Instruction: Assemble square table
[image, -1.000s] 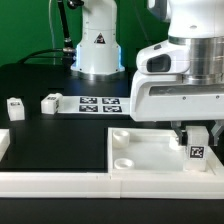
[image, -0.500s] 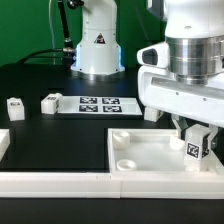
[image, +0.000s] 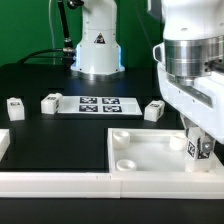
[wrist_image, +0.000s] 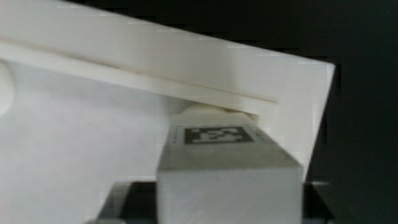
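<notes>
The white square tabletop (image: 150, 152) lies on the black table at the exterior view's right, with round sockets at its corners. My gripper (image: 197, 140) is shut on a short white tagged leg (image: 197, 149) and holds it over the tabletop's right side, slightly tilted. In the wrist view the leg (wrist_image: 226, 165) fills the space between my dark fingers (wrist_image: 135, 202), and its tagged end meets the tabletop's raised rim (wrist_image: 196, 85) near a corner. Whether the leg sits in a socket is hidden. Three more legs lie loose: two (image: 14, 107) (image: 50, 101) at the left, one (image: 153, 111) behind the tabletop.
The marker board (image: 100, 104) lies at the back middle in front of the robot base (image: 97, 50). Long white border rails run along the front edge (image: 60, 181) and at the far left (image: 3, 145).
My gripper has turned with the leg in it. The loose leg behind the tabletop has come into view.
</notes>
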